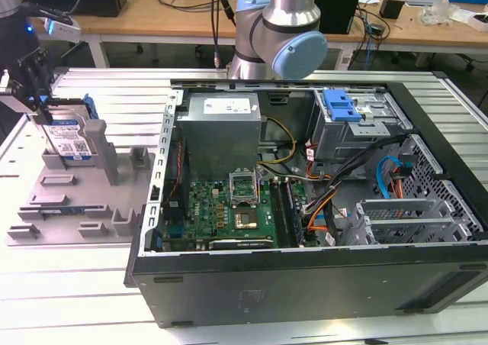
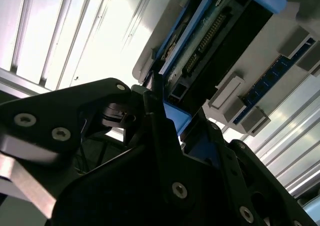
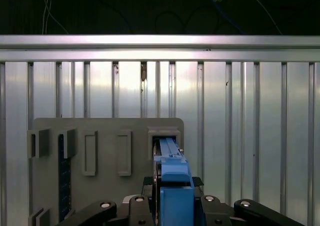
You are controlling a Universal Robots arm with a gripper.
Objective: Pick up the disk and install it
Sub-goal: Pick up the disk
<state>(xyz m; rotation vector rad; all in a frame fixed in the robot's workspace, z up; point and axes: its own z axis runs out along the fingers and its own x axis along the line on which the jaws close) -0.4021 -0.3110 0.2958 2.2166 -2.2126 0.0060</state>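
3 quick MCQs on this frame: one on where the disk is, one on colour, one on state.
1. Where is the disk?
A) on the wooden desk
B) on the grey tray, at the exterior view's left of the computer case
C) inside a drive cage

2. What colour is the disk's carrier frame?
A) red
B) yellow
C) blue

3. What state is the computer case in?
A) side open
B) closed
C) standing on end

Answers:
1 B: the disk stands on edge in the tray, with the gripper at its top.
2 C: the blue edge shows in both wrist views.
3 A: the motherboard is exposed.
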